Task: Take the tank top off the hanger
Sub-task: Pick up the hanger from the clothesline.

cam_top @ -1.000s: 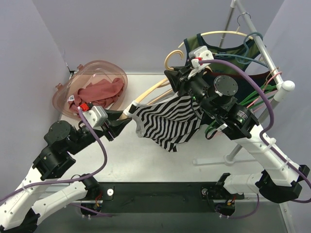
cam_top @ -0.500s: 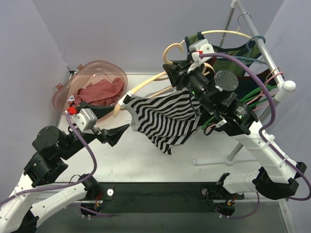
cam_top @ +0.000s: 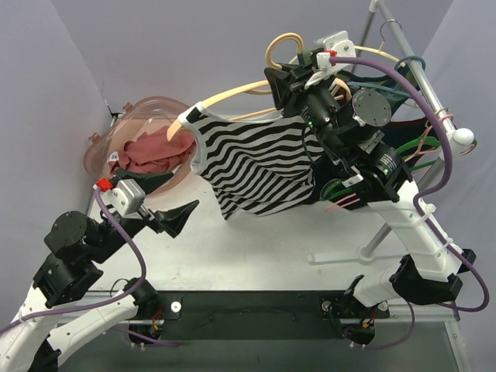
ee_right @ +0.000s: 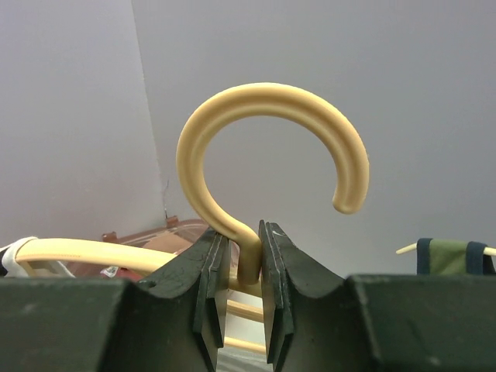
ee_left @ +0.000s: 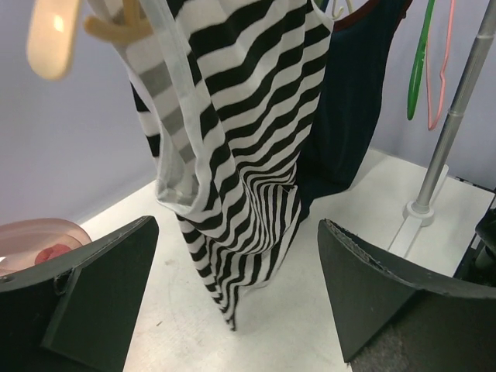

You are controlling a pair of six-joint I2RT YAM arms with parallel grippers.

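The black-and-white striped tank top (cam_top: pixel 256 163) hangs on a cream hanger (cam_top: pixel 225 97), held up in the air above the table. My right gripper (cam_top: pixel 288 77) is shut on the neck of the hanger, just below its hook (ee_right: pixel 260 101); in the right wrist view the jaws of the right gripper (ee_right: pixel 244 232) pinch that neck. My left gripper (cam_top: pixel 172 203) stands open low at the left, apart from the cloth. In the left wrist view the tank top (ee_left: pixel 232 116) dangles ahead of the wide-spread fingers of the left gripper (ee_left: pixel 235 232), and the hanger's end (ee_left: pixel 53 35) pokes out at the top left.
A pink translucent basket (cam_top: pixel 116 124) holding reddish clothes sits at the back left. A garment rack pole (cam_top: pixel 418 74) at the right carries more hangers and dark tops (ee_left: pixel 349 101); its foot (cam_top: pixel 364 252) rests on the table. Green and pink hangers (ee_left: pixel 421 62) hang by the pole.
My left gripper let go of the tank top's edge, opened wide and drew back down-left. The right gripper lifted the hanger up and back, so the top swung higher.
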